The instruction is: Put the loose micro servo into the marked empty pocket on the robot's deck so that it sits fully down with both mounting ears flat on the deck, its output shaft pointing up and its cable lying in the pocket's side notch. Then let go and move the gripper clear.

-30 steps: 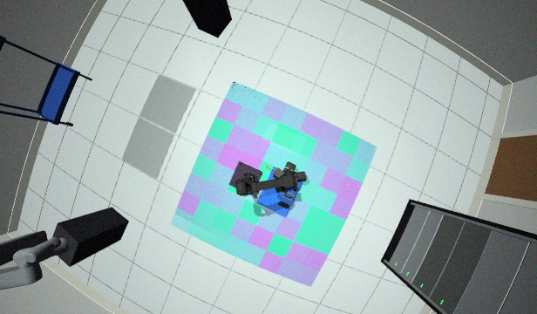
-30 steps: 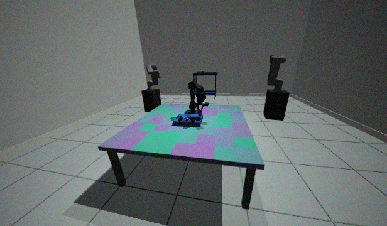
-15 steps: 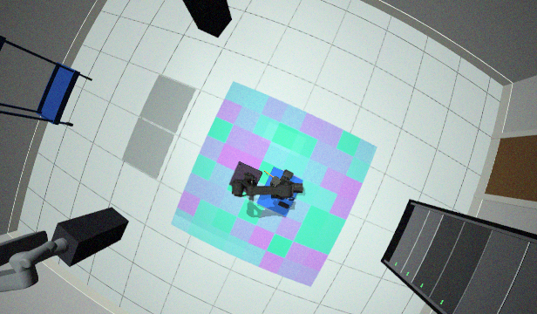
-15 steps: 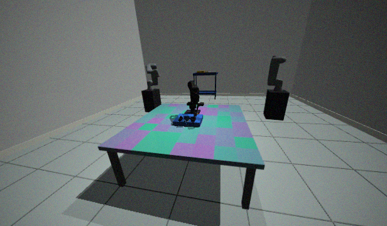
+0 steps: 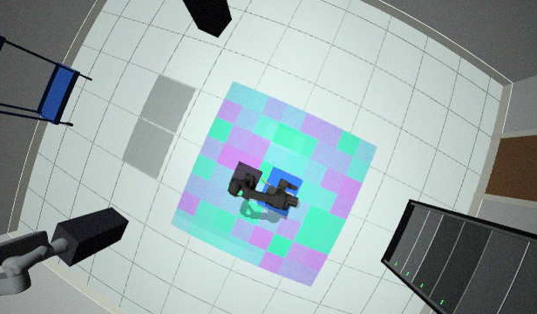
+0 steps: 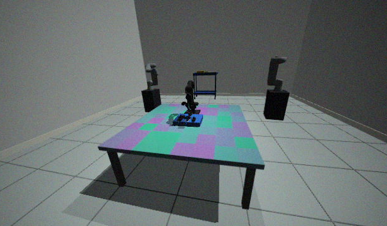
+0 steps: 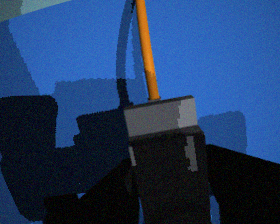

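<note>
The loose micro servo (image 7: 161, 119) is held between the dark fingers of my gripper (image 7: 169, 172), which is shut on it. The servo shows a grey end and a dark body in the wrist view. Its orange cable (image 7: 147, 52) (image 5: 265, 181) runs from the grey end towards the deck's edge. The servo is over the blue deck (image 7: 216, 55) (image 5: 279, 174) (image 6: 196, 121); its exact height is unclear. The marked pocket shows only as a pale sliver (image 5: 289, 194) beside the arm in the top view. Its notch and the output shaft cannot be made out.
Dark raised parts (image 5: 288, 184) (image 6: 193, 119) stand on the deck near the pocket. The arm's dark base plate (image 5: 250, 168) is beside the deck. Both are on the patchwork-coloured table (image 5: 321, 227) (image 6: 156, 141). The arm's shadow falls across the deck.
</note>
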`<state>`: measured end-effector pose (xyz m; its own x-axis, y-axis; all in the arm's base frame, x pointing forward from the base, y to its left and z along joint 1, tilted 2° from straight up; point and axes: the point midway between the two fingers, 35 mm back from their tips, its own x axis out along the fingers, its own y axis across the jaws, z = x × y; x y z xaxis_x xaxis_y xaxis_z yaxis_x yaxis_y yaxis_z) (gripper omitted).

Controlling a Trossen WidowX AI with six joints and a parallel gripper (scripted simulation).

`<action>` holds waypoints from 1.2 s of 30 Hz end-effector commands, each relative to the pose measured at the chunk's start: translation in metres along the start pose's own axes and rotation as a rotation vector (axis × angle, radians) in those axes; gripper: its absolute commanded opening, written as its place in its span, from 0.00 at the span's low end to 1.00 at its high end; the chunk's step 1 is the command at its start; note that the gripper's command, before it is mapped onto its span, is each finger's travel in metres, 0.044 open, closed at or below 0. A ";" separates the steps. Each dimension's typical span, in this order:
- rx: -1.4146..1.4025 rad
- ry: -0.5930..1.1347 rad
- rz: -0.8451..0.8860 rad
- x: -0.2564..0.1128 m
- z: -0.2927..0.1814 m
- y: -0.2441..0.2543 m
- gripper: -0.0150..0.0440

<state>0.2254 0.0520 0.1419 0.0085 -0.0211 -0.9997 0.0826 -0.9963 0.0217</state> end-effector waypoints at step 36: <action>1.051 0.007 0.002 -0.001 0.001 0.016 0.25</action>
<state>0.2258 0.0360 0.1431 0.0133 -0.0229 -0.9996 -0.7488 -0.6627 0.0052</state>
